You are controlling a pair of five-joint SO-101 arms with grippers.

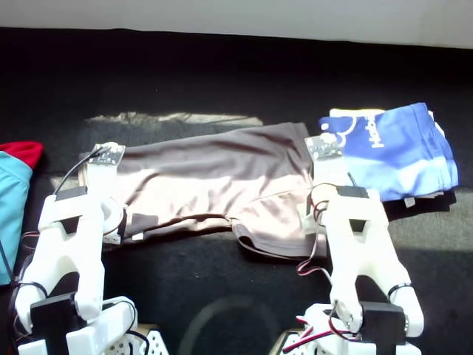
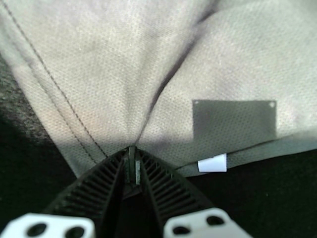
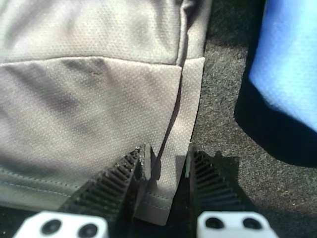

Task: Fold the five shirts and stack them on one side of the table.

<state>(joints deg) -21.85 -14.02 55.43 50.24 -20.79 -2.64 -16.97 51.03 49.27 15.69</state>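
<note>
A grey shirt (image 1: 214, 177) lies spread across the middle of the black table. At its left end my left gripper (image 1: 114, 222) is shut on a pinched fold of the fabric (image 2: 131, 166), close to a dark patch (image 2: 233, 119) and a white tag (image 2: 212, 163). My right gripper (image 1: 310, 211) is at the shirt's right edge. There it stands open (image 3: 166, 163) with the folded side hem (image 3: 190, 99) between its fingers. A folded blue shirt (image 1: 392, 151) lies just right of that gripper, and its edge (image 3: 292, 59) appears in the right wrist view.
The blue shirt rests on a dark garment (image 1: 421, 203) at the right side. A teal shirt (image 1: 11, 207) and a red one (image 1: 22, 151) lie at the left edge. Bare black table (image 1: 222, 74) stretches behind the grey shirt.
</note>
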